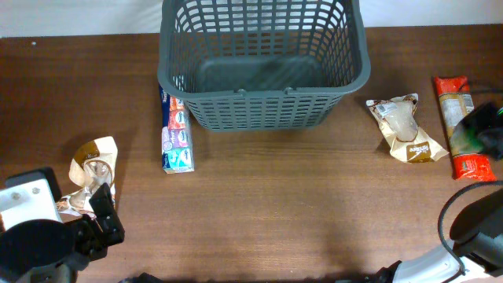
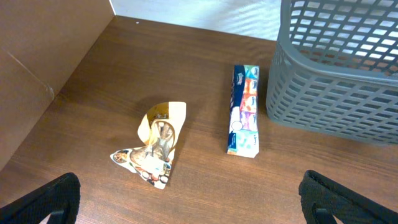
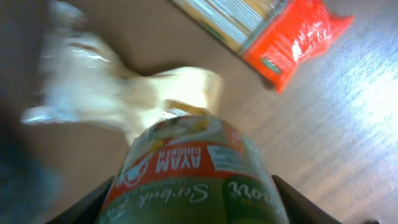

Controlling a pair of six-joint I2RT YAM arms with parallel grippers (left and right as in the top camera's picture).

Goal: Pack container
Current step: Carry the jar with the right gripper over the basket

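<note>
The container, a large dark grey lattice basket, stands empty at the back centre; its corner shows in the left wrist view. My right gripper is at the far right, shut on a green and red "Ayam Chicken" seasoning pack, held above the table. My left gripper is open and empty at the front left, its fingers wide apart just short of a beige snack pouch.
A blue tissue pack lies along the basket's left wall. At the right lie a beige pouch and a long red-orange noodle packet. A white wall edges the table's back.
</note>
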